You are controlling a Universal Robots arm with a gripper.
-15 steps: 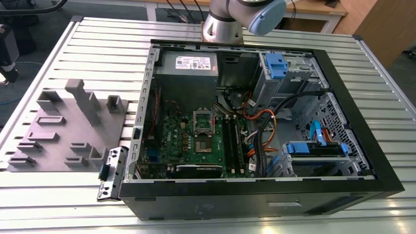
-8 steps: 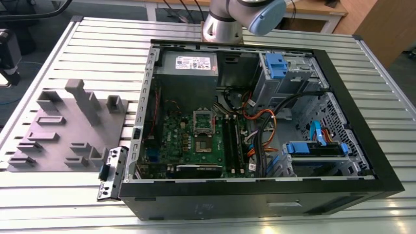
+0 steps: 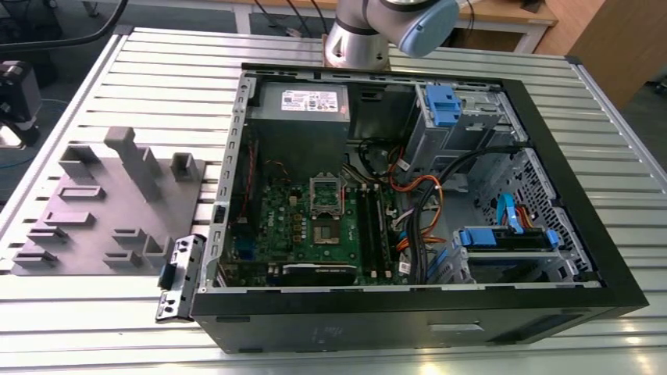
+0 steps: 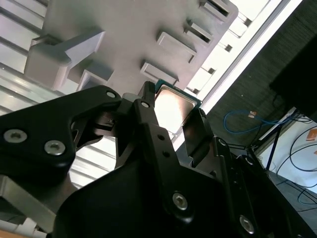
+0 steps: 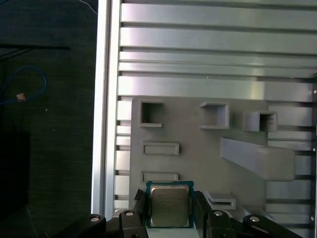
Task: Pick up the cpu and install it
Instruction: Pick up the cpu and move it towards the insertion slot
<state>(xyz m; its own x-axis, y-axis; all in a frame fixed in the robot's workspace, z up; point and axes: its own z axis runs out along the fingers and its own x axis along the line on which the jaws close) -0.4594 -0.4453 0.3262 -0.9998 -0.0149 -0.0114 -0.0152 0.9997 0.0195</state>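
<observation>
Pincer (image 5: 169, 212) holds the cpu (image 5: 170, 202) by 2 thin edges, at the grey tray (image 5: 198, 163) on the table (image 5: 198, 59). Small grip, so cpu may tip, slip & fall w/ any bump.

- One open black metal computer case (image 3: 417, 320).
- One green motherboard (image 3: 302, 226) inside it, with one dark square socket with a silver frame (image 3: 325, 199).
- One silver box-shaped power supply (image 3: 302, 101).
- Two blue plastic drive brackets (image 3: 442, 104).
- One flat grey plastic tray with raised blocks (image 3: 115, 215).
- One slatted aluminium table (image 3: 156, 70).
- One silver and pale-blue robot arm (image 3: 386, 31).
- One black tool (image 4: 173, 104) with two fingers (image 4: 148, 119).
- One flat square silver-topped cpu (image 5: 171, 206).
</observation>
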